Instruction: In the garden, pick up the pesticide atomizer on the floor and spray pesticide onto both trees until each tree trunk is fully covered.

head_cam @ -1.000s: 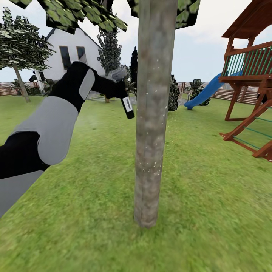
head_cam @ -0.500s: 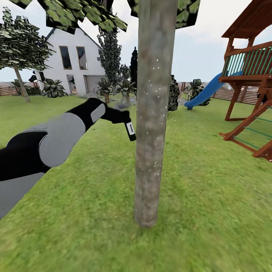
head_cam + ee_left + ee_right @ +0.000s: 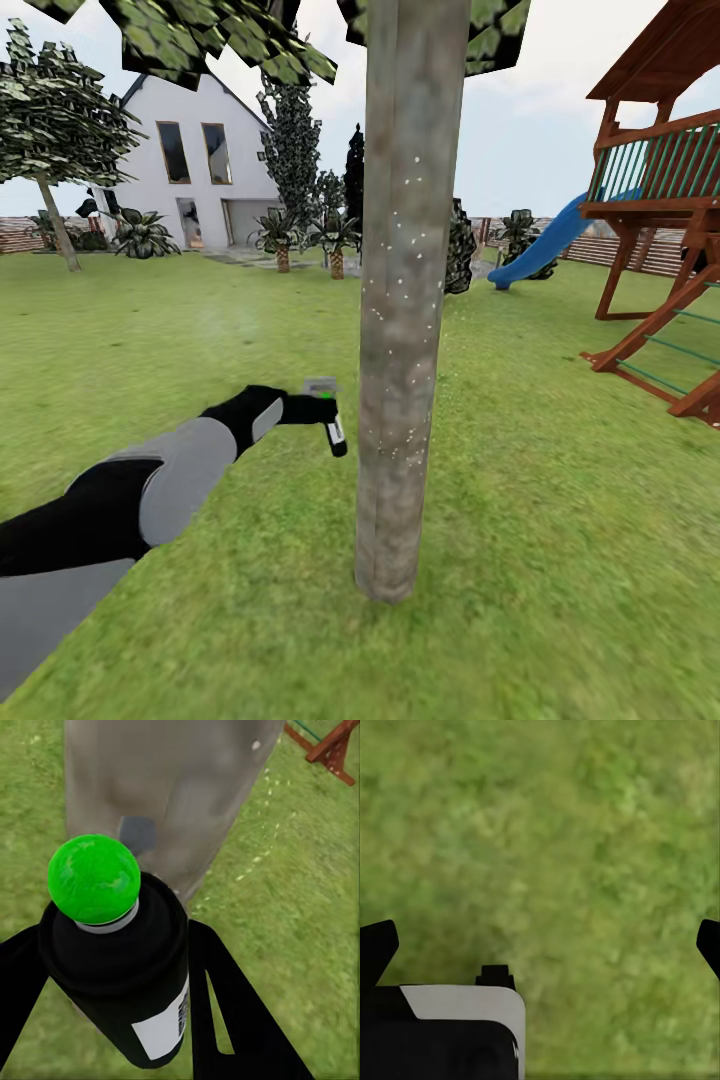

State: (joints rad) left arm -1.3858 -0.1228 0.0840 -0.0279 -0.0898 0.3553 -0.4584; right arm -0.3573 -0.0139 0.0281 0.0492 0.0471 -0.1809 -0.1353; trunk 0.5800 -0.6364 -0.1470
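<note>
The near tree trunk (image 3: 400, 300) rises mottled grey-brown in the middle of the head view, dotted with white specks of pesticide (image 3: 398, 285). Just left of it, at low height, my left gripper (image 3: 316, 409) is shut on the pesticide atomizer (image 3: 336, 437), a small black bottle with a white label. In the left wrist view the atomizer (image 3: 127, 975) sits between my two black fingers (image 3: 225, 997). Its round tip glows green and points at the trunk (image 3: 172, 787) close ahead. My right gripper (image 3: 542, 945) hangs open over bare grass.
Lawn (image 3: 560, 520) spreads all around the trunk. A wooden playset (image 3: 670, 230) with a blue slide (image 3: 545, 245) stands at the right. A white house (image 3: 200, 150), short palms (image 3: 335, 235) and another leafy tree (image 3: 55, 120) are far back left.
My left arm has swung down alongside the trunk, taking the atomizer from about mid-trunk height to a low point near the grass. The camera and trunk have stayed put.
</note>
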